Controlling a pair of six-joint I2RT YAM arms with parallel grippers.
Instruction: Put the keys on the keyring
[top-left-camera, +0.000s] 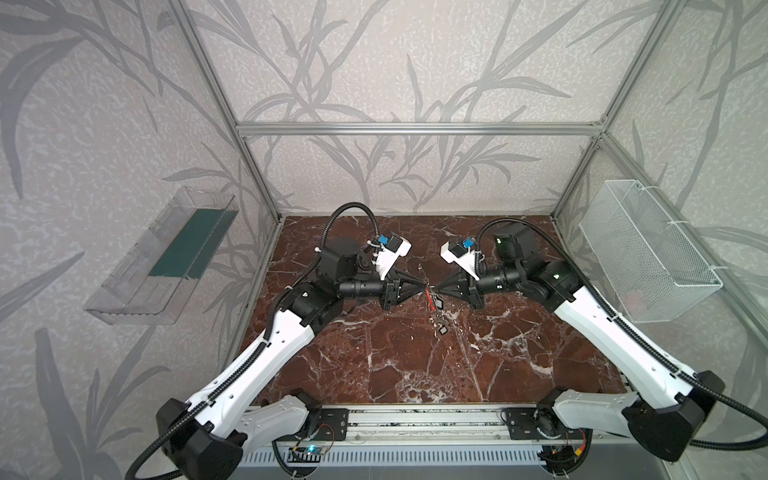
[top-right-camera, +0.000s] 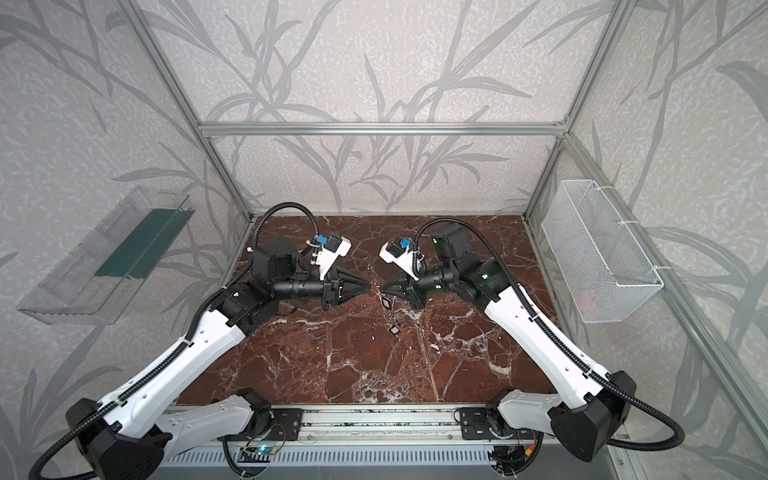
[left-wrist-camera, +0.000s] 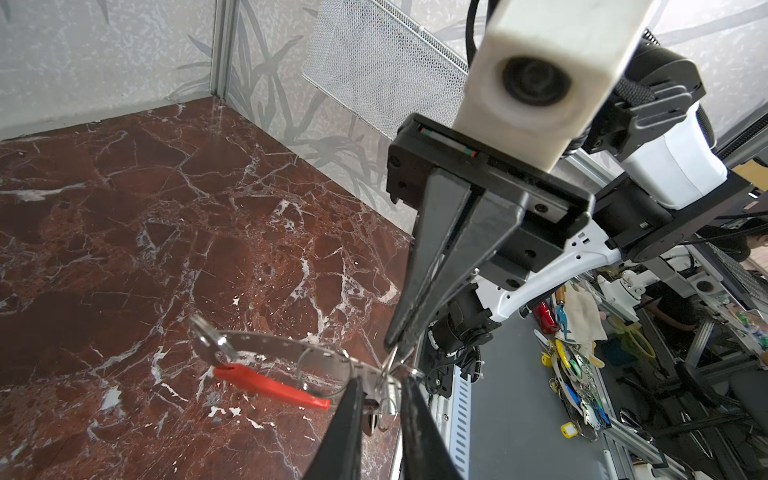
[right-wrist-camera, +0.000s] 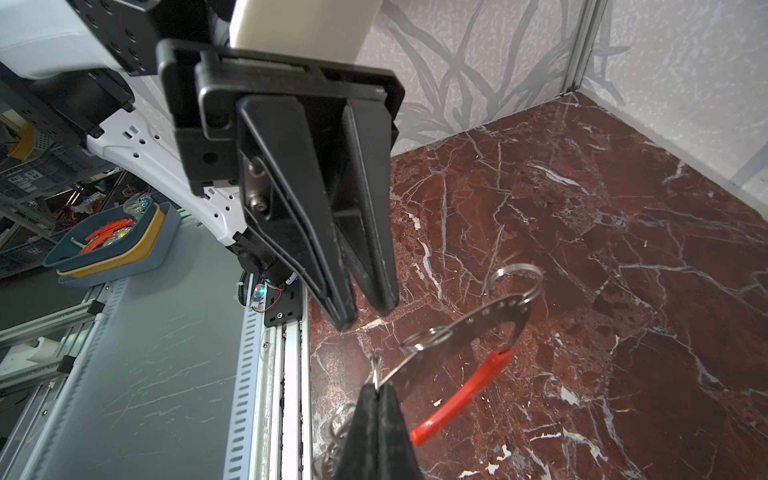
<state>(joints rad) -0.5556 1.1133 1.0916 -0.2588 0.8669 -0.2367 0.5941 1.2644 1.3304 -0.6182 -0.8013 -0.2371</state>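
Pressed flat together, the black fingers of the right gripper (right-wrist-camera: 378, 390) pinch one end of the flat grey metal keyring (right-wrist-camera: 478, 328) with its red arc, holding it clear above the middle of the red-brown marble worktop (top-left-camera: 395, 365). Facing it tip to tip, the left gripper (right-wrist-camera: 365, 316) has its jaws slightly apart at that same end; whether they touch it cannot be told. Small silvery keys (top-left-camera: 442, 330) with black tags show just towards the front edge from the tips; hanging or lying, I cannot tell.
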